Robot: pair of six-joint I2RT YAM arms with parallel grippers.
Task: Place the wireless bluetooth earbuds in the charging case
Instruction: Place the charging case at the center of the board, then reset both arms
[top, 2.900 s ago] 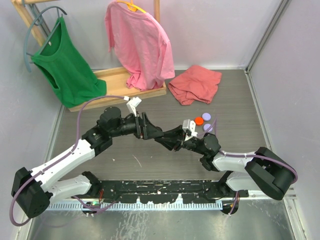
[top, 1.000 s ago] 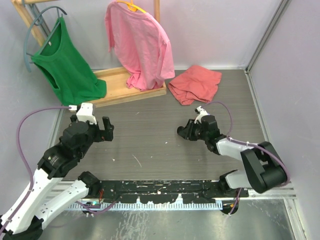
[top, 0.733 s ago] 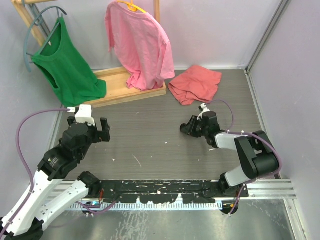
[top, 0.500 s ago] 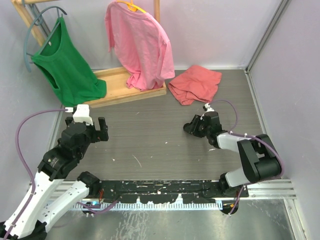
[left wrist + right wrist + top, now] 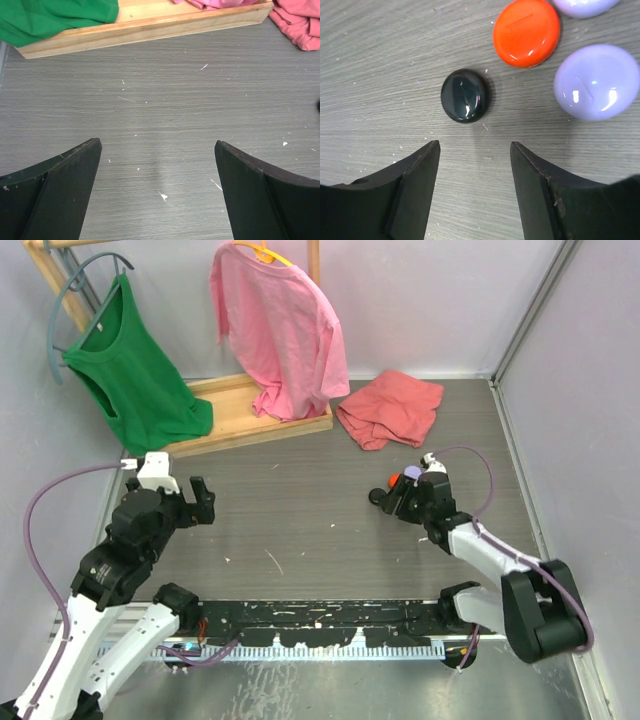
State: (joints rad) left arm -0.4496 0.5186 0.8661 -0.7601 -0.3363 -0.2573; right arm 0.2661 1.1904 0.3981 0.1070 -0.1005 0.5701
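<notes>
The left gripper (image 5: 157,145) hangs over the table (image 5: 165,100) at frame left of the top view, jaws wide apart and empty. The right gripper (image 5: 475,146), shut a second ago, now parts its jaws and holds nothing. The black case (image 5: 465,96) lies closed just ahead of them, lower left of the orange case (image 5: 526,32) and lavender case (image 5: 596,81). No earbuds show; they are probably enclosed, so the black set appears complete.

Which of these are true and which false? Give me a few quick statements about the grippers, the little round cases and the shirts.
1. The right gripper holds the black case. False: its jaws stand apart and the case lies on the table ahead of them.
2. The orange case lies beside a lavender case. True.
3. The left gripper is open and empty. True.
4. The green shirt lies crumpled on the table. False: it hangs on the wooden rack.
</notes>
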